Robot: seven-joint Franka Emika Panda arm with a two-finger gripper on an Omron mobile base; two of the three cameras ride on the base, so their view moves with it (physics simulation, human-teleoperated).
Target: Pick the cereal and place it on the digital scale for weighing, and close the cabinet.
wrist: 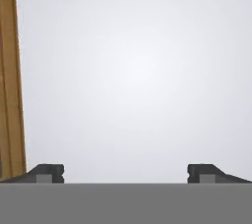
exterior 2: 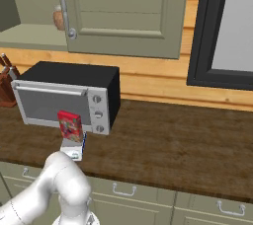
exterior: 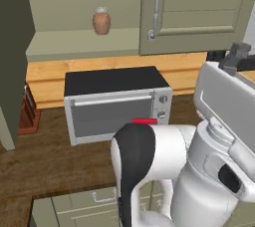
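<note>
The end effector (wrist: pixel 125 174) stands with its two finger tips (wrist: pixel 47 173) spread wide and nothing between them, facing a plain pale surface bordered on one side by a wooden strip (wrist: pixel 11 80). The toaster oven (exterior 2: pixel 66 98) serves as landmark. The cereal (exterior 2: pixel 70 126) stands upright just in front of the toaster oven's right end, resting on the digital scale (exterior 2: pixel 73 149), which lies flat on the dark wooden desk (exterior 2: pixel 168 145). Above and behind the toaster oven, the cabinet (exterior: pixel 194 12) has its right door shut against the front, its silver bar handle (exterior: pixel 155 9) vertical, while its left door (exterior: pixel 12 61) stands swung open. A brown vase (exterior: pixel 101 21) sits on the open cabinet shelf (exterior: pixel 74 42), above the toaster oven.
</note>
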